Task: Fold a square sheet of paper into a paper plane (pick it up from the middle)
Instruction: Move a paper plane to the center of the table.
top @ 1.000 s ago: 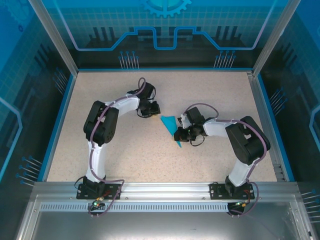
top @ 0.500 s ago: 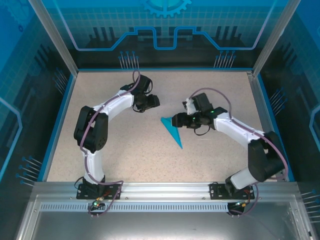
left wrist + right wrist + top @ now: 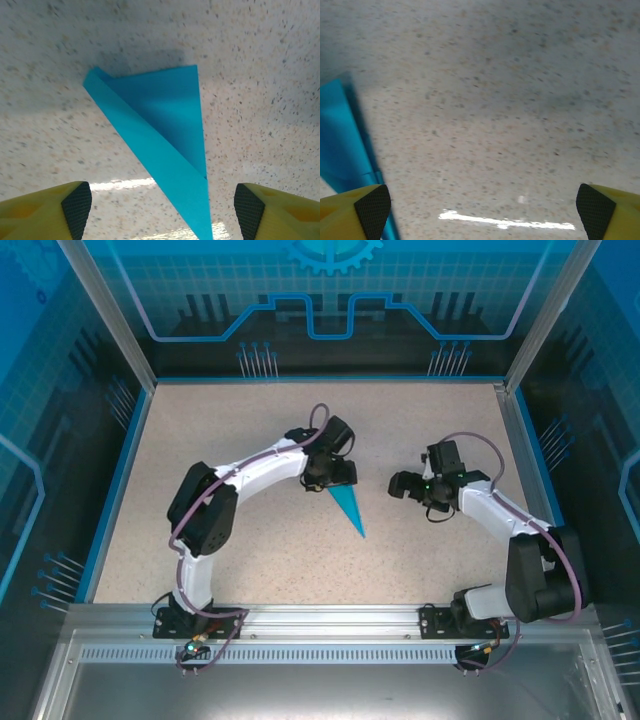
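Below left hand [image 3: 162,210]: paper plane [image 3: 160,140] flat on desk [image 3: 265,65], hand spread, nothing held.
Right hand [image 3: 477,207]: spread wide, plane beside one fingertip.
Risk: off-ctr pinch could pop creases.

The top external camera is mounted above and behind the arm bases [image 3: 197,620] and looks steeply down on the whole table [image 3: 250,560] from a distance. The left wrist camera looks down past its own yellow fingertips [image 3: 75,205] at the tabletop from close range, with the paper plane [image 3: 165,130] centred. The right wrist camera faces the same speckled surface equally close, with the plane at its left edge. All three views share the plane and its surrounding surface.
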{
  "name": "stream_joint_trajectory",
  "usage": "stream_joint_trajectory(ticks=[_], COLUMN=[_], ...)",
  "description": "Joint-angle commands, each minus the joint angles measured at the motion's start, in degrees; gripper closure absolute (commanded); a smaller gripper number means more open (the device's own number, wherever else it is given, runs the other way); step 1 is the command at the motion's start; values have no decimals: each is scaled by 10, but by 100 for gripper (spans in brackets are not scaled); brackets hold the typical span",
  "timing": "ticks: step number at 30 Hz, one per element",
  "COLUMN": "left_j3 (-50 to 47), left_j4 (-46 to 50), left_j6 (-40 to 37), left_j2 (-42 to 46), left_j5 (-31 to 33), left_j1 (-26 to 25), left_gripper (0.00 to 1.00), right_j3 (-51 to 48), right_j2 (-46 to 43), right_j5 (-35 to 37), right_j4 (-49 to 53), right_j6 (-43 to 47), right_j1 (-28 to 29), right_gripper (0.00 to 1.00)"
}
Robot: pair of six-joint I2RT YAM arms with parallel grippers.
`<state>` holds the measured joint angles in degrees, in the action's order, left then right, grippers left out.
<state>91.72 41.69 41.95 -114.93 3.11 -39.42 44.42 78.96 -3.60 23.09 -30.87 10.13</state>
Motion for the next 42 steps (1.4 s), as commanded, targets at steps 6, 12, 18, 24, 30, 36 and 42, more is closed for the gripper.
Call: stream_joint_trajectory(ticks=[6, 12, 18, 24, 30, 36, 42], left_j3=[80, 119, 102, 30, -41, -67, -80], left_j4=[120, 159, 166, 85, -22, -46, -63], left_j6=[58, 51, 61, 94, 136, 145, 120], left_j2=[-63, -105, -89, -36, -9, -2, 52], left_j5=[73, 52, 64, 66, 52, 66, 72], left_j1=[-38, -45, -45, -45, -41, -38, -36], left_gripper=[24, 25, 35, 55, 69, 87, 99], right_j3=[-13, -12, -7, -10, -13, -14, -22], right_j2=[-17, -4, 8, 6, -2, -5, -16], right_j5=[28, 16, 6, -2, -4, -4, -16], right_j4=[3, 1, 3, 0, -2, 0, -12], right_j6=[-10, -13, -14, -13, -14, -14, -15], right_j1=[-23, -23, -22, -22, -23, -23, -22], right_gripper=[0, 0, 1, 1, 1, 2, 2])
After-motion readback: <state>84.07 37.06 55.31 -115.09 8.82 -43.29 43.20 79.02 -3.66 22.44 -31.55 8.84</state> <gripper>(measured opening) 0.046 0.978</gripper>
